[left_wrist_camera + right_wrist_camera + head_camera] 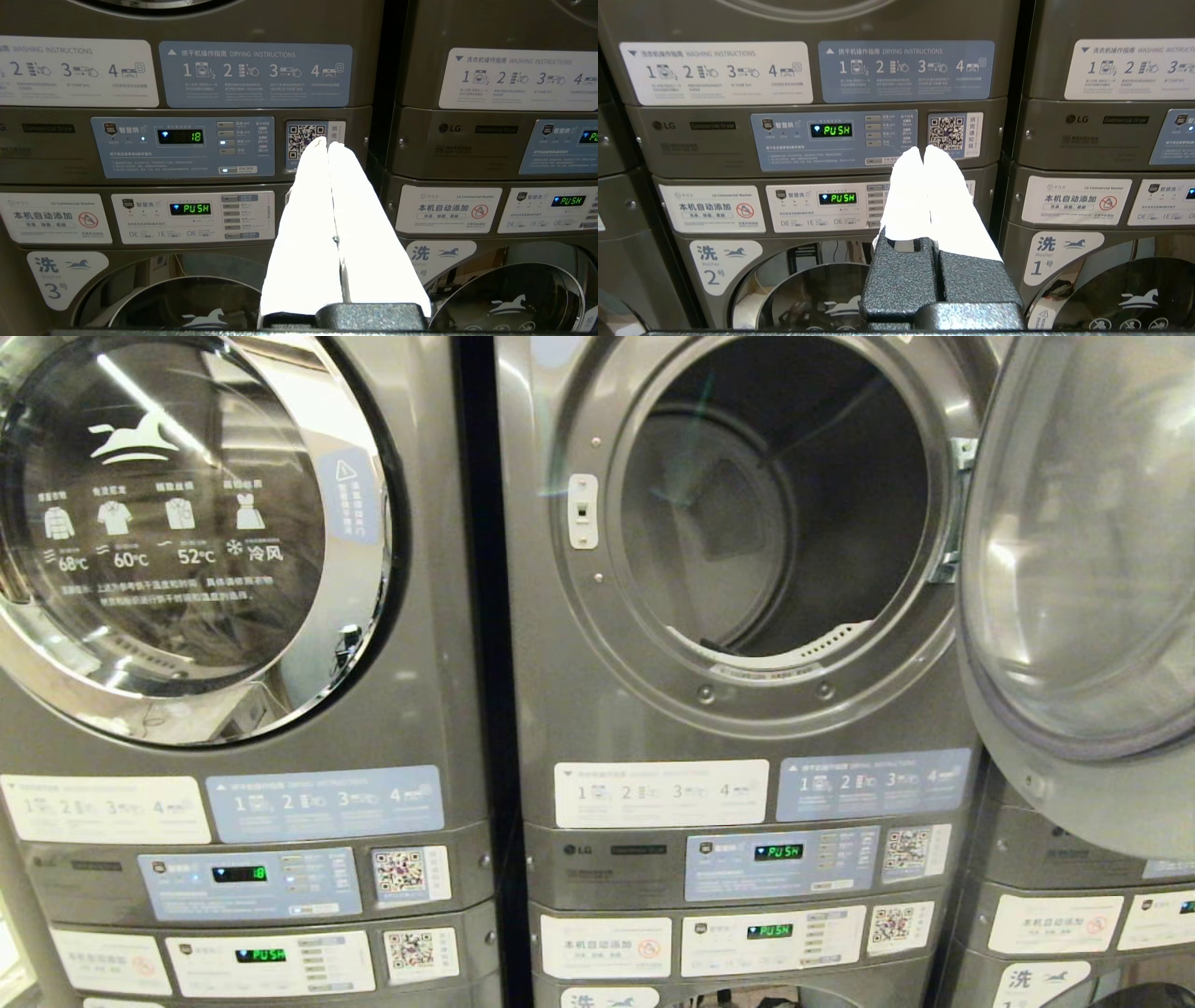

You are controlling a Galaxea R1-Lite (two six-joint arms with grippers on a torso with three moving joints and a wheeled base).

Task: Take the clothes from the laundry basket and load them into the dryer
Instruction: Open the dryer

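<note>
No clothes showed in the dryer (747, 513), whose door (1083, 569) hung open on an empty drum; basket and clothes were out of view. Left gripper (327, 143) and right gripper (923, 150) were pressed together, holding nothing, so loading seemed unstarted.

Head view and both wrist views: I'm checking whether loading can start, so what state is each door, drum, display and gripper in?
Middle dryer: door swung open to the right.
Its drum: no clothes visible inside.
Its display: reads PUSH.
Left-hand dryer door: closed.
Its display: lit, showing 18.
Left gripper: jaws shut, empty.
Right gripper: jaws shut, empty.
</note>
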